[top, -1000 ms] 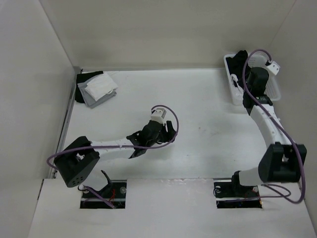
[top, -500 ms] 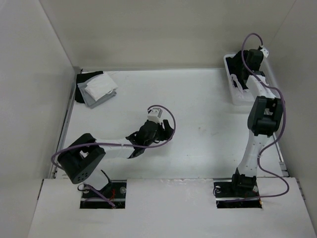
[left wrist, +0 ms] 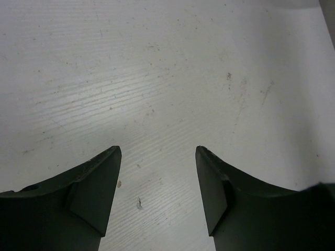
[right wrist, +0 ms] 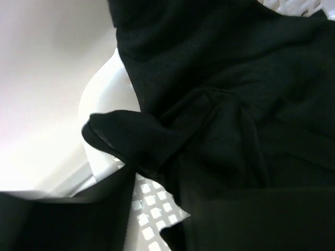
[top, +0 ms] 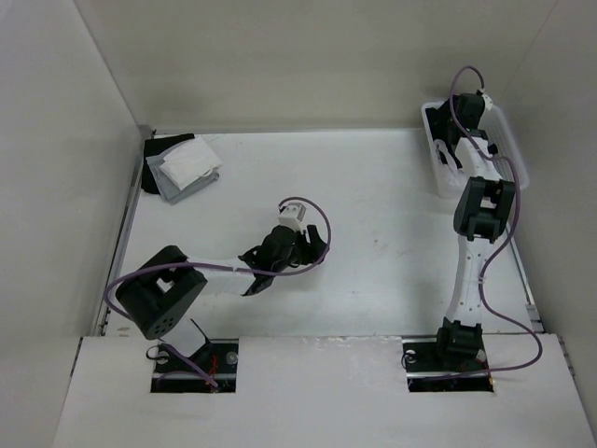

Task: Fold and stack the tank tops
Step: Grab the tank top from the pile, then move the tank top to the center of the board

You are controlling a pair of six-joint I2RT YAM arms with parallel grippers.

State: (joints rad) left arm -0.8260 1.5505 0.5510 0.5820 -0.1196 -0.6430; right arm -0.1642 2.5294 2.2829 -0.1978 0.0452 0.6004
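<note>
Nearest the arm bases, the left fingers hang low over the bare middle of the desk. They are spread apart with nothing between them, only the scuffed white surface showing in the gap. This arm looks idle, waiting for cloth to arrive.

Farther back on the left, close to the wall corner, a small pile lies on the desk. It has white and grey folded tops uppermost and a dark one showing at its far edge. Going by how it lies, part of the job is done and this is the stack to add to.

Farthest away, in the far right corner, the right arm stretches up and over, and the right fingers dip into the white mesh basket. The right wrist view is filled with the black tank top, crumpled in the basket with one fold draped over the rim. The fingers there are only dark blurs at the bottom edge, so I cannot tell whether they have closed on the cloth.

The step in hand seems to be fetching the black top. The next move calls for a sure pinch on one layer. Then comes a lift high enough to clear the basket wall and a carry to open desk, where both arms can spread it flat for folding.
</note>
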